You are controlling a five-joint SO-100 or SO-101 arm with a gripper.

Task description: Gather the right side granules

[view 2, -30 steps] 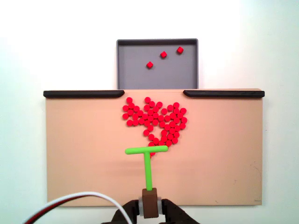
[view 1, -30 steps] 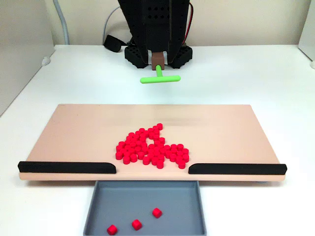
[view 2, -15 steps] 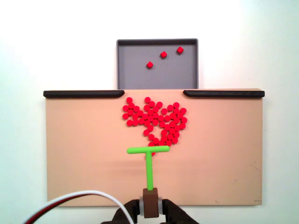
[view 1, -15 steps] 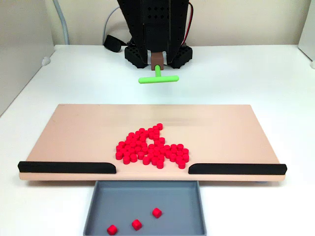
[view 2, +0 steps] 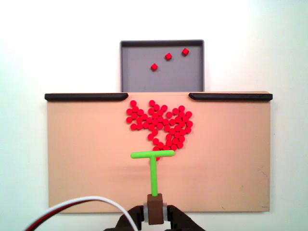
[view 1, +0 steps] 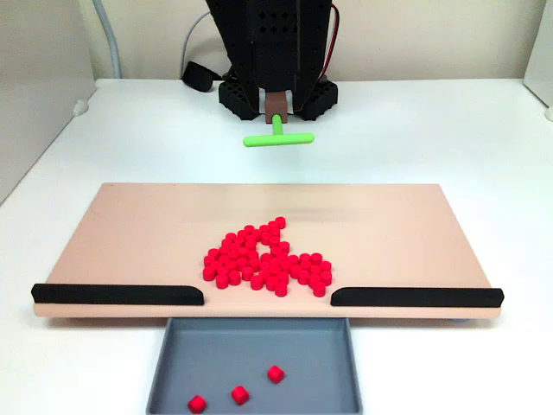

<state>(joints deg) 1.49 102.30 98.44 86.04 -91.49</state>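
Gripper seen clamped on the brown block end of the green T-shaped stick, crossbar held just at the near tip of the granules. Granules clustered mid-board on the tan board, close to the gap between two black rails. Three red pieces noted in the grey tray beyond.

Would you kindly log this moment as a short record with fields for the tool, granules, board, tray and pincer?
tool: green T-shaped stick, crossbar toward the pile, stem in a brown holder at the arm's tip
granules: red pile clustered mid-board, before the gap between two black rails
board: tan board on white table
tray: grey tray past the gap, three red pieces inside
pincer: shut on the brown holder
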